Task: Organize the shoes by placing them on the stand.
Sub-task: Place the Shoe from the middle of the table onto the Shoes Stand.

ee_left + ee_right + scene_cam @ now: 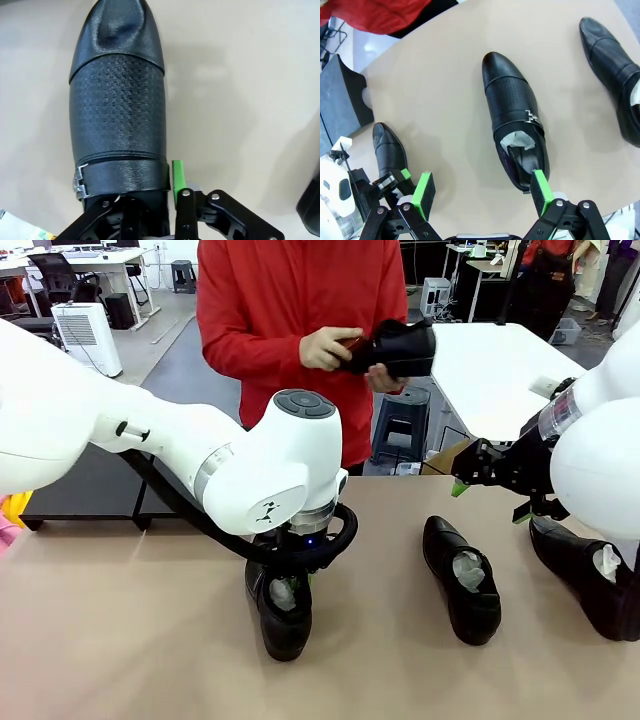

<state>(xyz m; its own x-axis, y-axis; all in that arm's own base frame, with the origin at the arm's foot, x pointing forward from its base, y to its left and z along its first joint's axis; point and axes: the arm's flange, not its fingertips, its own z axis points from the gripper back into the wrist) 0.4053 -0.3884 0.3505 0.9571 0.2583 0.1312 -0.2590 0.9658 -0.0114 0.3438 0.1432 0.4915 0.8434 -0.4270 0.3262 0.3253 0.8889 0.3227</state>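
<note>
Nearest us, the near-left shoe lies flat on the table, toe away from us; the left gripper is down over its heel end, jaws astride its side wall; one green pad touches the shoe's side, the other is hidden, so I cannot tell whether it is truly clamped; over on the right, the right gripper hangs spread wide and empty above the middle shoe; the right shoe lies near the right edge; at the far side, the person's hands grasp the fourth shoe; count them: four shoes, three on the table, one in hand; the stand, far left, carries nothing on its visible part; by my reading none is placed, all four to go.
</note>
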